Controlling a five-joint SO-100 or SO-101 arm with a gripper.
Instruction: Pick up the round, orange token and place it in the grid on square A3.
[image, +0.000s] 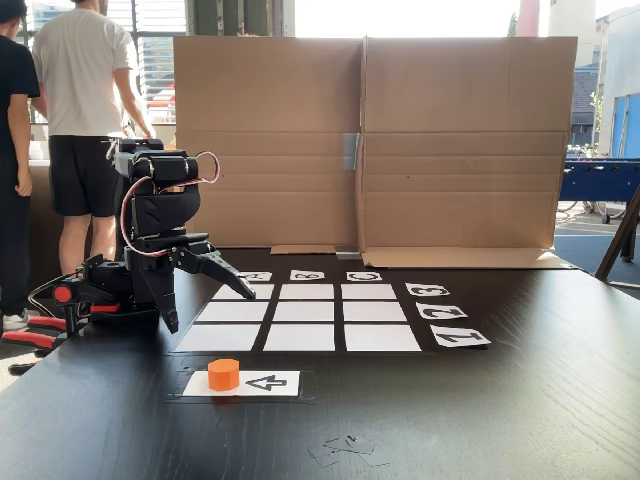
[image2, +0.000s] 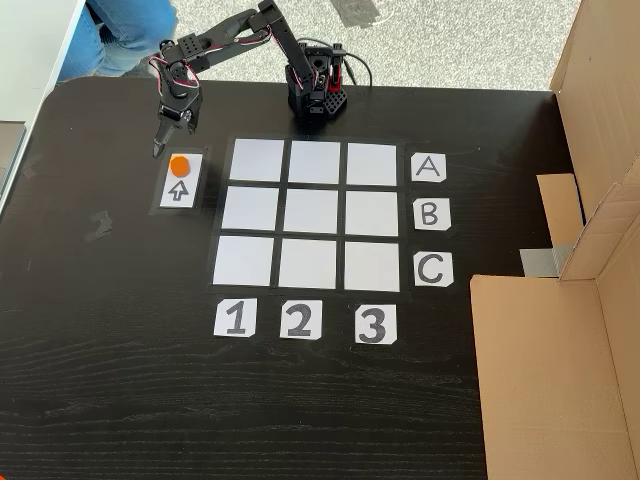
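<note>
Orange token (image: 223, 374) (image2: 179, 165) resting on the white arrow card (image: 266, 383) (image2: 180, 190), at the end the arrow points to, just outside the grid (image: 306, 313) (image2: 312, 214) on the side far from the lettered cards. Not touched by anything. Gripper (image: 205, 292) (image2: 158, 143) hanging just beside the token, above the black table (image: 480, 420) (image2: 120, 380), fingers parted and empty. Square A3 (image: 246, 292) (image2: 373, 163) bare and white, in the grid corner beside the A card (image2: 428, 168), across the grid from the token. Cardboard wall (image: 370, 145) (image2: 560, 350) standing beyond the grid's lettered edge. Two people (image: 85, 130) standing behind the arm in a fixed view.
</note>
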